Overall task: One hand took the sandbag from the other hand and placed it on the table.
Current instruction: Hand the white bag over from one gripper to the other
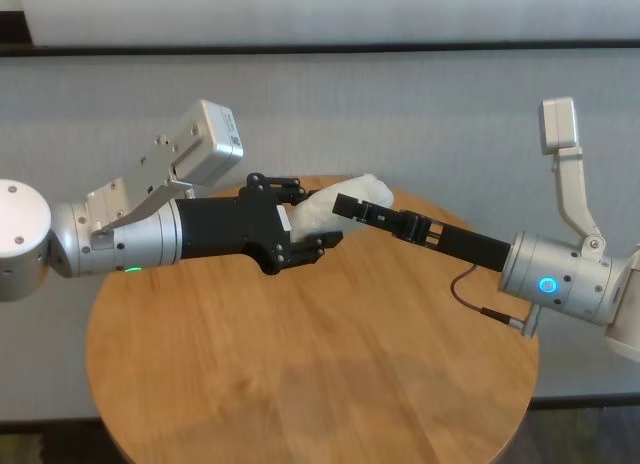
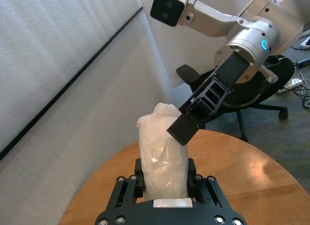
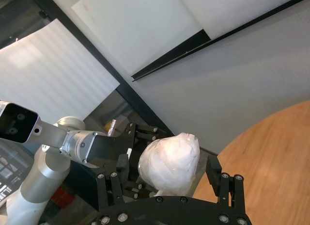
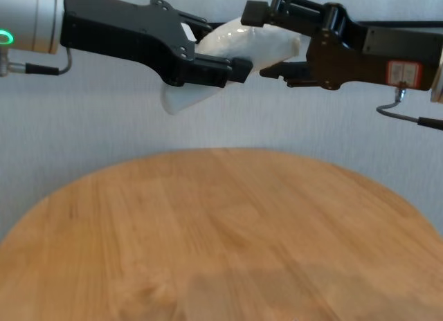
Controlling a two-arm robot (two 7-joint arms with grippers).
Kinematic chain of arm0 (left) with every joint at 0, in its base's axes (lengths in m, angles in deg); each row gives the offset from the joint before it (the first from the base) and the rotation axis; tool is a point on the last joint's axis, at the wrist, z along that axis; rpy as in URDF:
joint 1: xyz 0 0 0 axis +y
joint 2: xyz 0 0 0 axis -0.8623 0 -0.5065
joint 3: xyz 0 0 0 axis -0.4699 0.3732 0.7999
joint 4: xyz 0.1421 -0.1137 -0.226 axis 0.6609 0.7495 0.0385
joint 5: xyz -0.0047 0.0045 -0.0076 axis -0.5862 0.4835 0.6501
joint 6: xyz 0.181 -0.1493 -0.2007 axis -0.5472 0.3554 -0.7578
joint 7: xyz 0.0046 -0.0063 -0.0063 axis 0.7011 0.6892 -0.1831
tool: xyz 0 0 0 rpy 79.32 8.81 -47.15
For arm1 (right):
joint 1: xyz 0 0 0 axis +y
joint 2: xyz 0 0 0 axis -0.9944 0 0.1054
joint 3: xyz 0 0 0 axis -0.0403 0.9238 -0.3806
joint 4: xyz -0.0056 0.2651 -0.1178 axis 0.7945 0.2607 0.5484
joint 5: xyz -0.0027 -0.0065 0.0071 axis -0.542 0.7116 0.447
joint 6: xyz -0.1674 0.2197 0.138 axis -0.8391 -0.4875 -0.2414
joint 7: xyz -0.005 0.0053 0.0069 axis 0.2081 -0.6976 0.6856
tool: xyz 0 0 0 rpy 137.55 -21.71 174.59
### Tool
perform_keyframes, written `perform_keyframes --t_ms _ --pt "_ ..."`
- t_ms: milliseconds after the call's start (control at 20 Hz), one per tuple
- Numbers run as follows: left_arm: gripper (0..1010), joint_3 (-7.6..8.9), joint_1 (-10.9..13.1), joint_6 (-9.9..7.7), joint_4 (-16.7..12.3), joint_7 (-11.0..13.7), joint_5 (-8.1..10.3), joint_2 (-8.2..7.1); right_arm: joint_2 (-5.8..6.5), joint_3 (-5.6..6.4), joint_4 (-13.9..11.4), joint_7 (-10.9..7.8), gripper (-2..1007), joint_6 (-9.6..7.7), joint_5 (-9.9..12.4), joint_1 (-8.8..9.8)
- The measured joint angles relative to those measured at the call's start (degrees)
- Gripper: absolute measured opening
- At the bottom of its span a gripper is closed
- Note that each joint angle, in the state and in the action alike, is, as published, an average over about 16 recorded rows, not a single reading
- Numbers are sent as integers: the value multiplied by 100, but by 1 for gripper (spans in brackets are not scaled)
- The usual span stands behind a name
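Above the table [image 1: 300, 384], my left gripper [image 1: 300, 224] clenches the soft, slippery sandbag [image 1: 345, 206]; my right gripper [image 1: 365, 209] straddles its free end, released.

The sandbag [image 1: 335, 206] was white under shiny clear wrap. The left claw [image 1: 300, 224] was black, with a small white patch and a silver wrist showing a green light. The right claw [image 1: 345, 204] was black with a red-and-white sticker and thin grey cable. The worktop [image 1: 300, 364] was light-brown wood with visible grain.
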Motion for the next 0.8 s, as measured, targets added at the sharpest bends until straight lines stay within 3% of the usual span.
perform_keyframes --t_ms 800 --pt "515 0 0 0 0 0 0 0 7 -73 38 -58 1001 -8 108 -41"
